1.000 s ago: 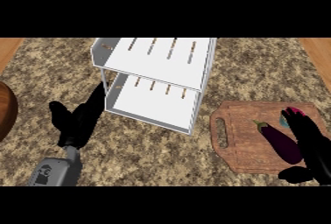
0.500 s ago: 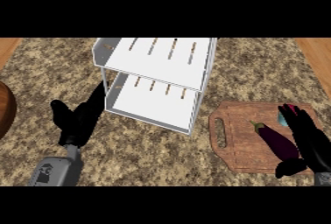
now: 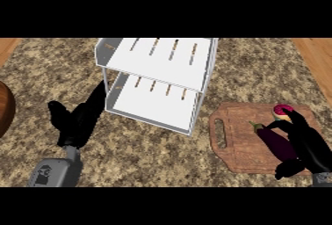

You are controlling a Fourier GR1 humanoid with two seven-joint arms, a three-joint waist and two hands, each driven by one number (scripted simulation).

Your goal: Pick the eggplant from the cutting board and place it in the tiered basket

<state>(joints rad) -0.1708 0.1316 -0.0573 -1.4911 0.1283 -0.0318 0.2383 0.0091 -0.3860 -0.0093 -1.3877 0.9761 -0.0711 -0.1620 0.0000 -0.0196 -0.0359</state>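
A dark purple eggplant (image 3: 275, 141) lies on the brown wooden cutting board (image 3: 240, 145) at the right. My right hand (image 3: 308, 147) rests over the eggplant's right side, fingers stretched along it and thumb low near its near end; the fingers are beginning to curl round it. The white tiered basket (image 3: 162, 79) stands at the upper centre, two shelves, both bare. At the left, my left hand (image 3: 77, 118) stays open and still, fingers up, just left of the basket's lower shelf.
A small round pink and yellow object (image 3: 283, 109) sits on the board just beyond my right fingertips. A dark brown round edge (image 3: 5, 110) shows at the far left. The speckled counter (image 3: 149, 154) spreads in front of the basket.
My right hand has moved up and in over the eggplant, its fingers closing along it. The left hand has barely shifted.
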